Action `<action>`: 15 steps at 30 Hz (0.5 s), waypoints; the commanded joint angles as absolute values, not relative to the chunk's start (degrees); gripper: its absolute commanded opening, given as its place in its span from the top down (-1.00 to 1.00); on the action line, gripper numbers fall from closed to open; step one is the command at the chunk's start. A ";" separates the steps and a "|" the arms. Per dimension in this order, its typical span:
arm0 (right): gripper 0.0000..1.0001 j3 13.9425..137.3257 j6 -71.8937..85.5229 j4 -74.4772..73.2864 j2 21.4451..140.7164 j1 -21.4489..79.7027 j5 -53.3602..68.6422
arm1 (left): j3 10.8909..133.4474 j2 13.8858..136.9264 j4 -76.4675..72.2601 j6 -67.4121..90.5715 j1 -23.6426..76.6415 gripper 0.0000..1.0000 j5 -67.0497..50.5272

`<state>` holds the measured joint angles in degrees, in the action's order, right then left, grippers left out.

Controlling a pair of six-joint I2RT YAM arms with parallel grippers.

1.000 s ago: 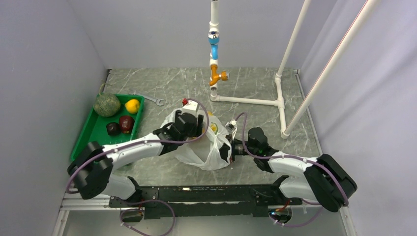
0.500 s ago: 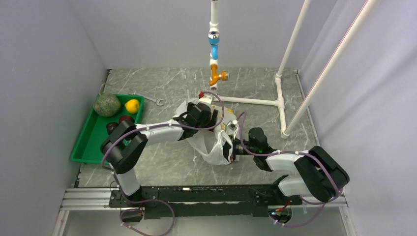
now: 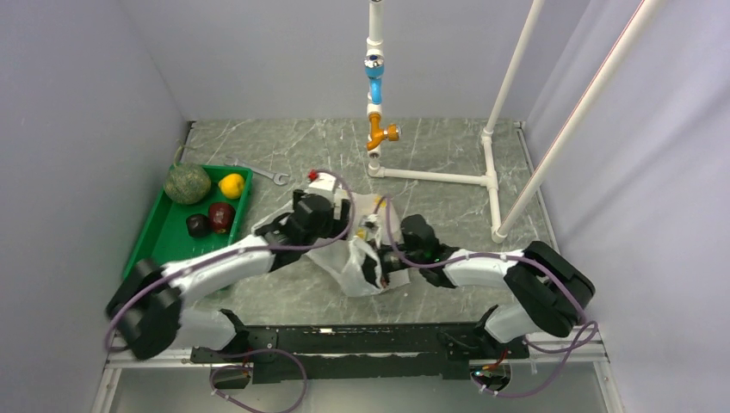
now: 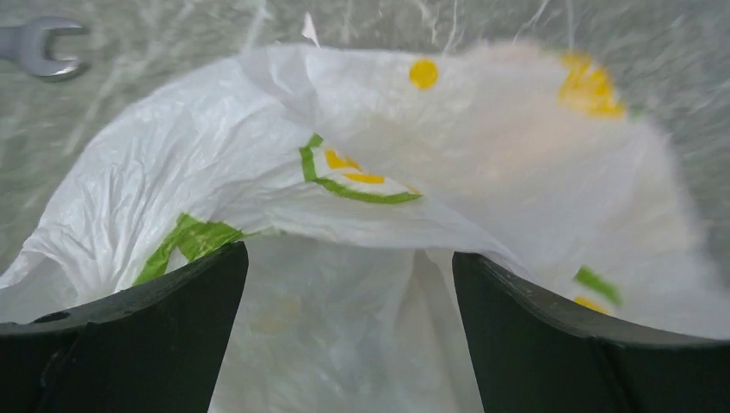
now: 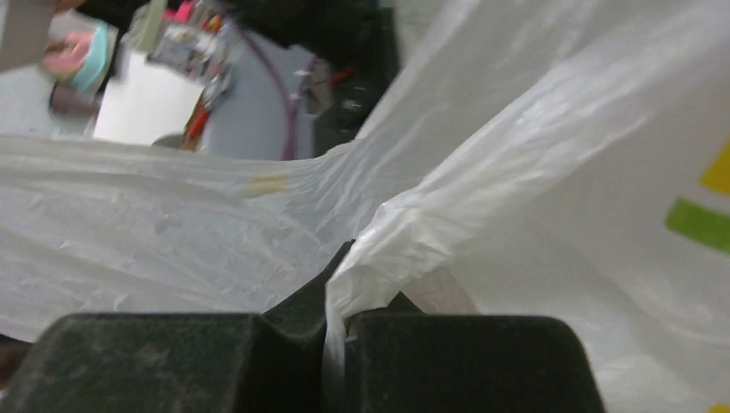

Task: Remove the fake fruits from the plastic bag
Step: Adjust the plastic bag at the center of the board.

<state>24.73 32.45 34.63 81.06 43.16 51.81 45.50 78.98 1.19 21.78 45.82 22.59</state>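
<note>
Left gripper (image 4: 346, 258) spread wide, hovering at the plastic bag (image 4: 258, 155); right gripper (image 5: 336, 340) pinched a fold of it. Bag lay mid-table between both arms. Green tray (image 3: 146, 245), far left, held melon (image 3: 188, 183), apple (image 3: 221, 215), lemon (image 3: 231, 185).

White arm links (image 3: 225, 267), black joints (image 3: 551, 297), purple cables (image 3: 258, 248), matte black end effector fingers (image 4: 120, 344).

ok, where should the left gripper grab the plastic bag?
Take the plastic bag by its free upper lip, the edge arching between the open fingers of the left gripper, straight on from the left arm's side. It stands clear over the hollow, so the fingers can close across it. The right gripper is shut on a bunched fold opposite, so pulling apart should widen the mouth.
</note>
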 commanded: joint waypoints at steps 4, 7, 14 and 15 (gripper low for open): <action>1.00 29.99 46.86 59.89 85.65 52.57 61.38 | 38.87 52.64 14.20 25.58 45.70 -0.87 24.63; 1.00 27.86 54.57 68.81 86.21 51.29 61.89 | 37.39 46.13 16.81 25.32 45.62 -0.76 17.66; 1.00 17.86 63.94 84.16 88.85 42.71 62.19 | 34.20 40.60 14.65 25.16 46.13 -0.43 -3.20; 1.00 16.13 65.68 87.30 89.89 41.19 62.29 | 34.23 41.40 14.89 24.28 46.36 -0.40 -5.21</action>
<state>21.87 57.08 69.97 87.20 45.74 60.66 34.63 40.84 14.90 25.02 45.82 8.47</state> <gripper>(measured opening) 0.009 0.729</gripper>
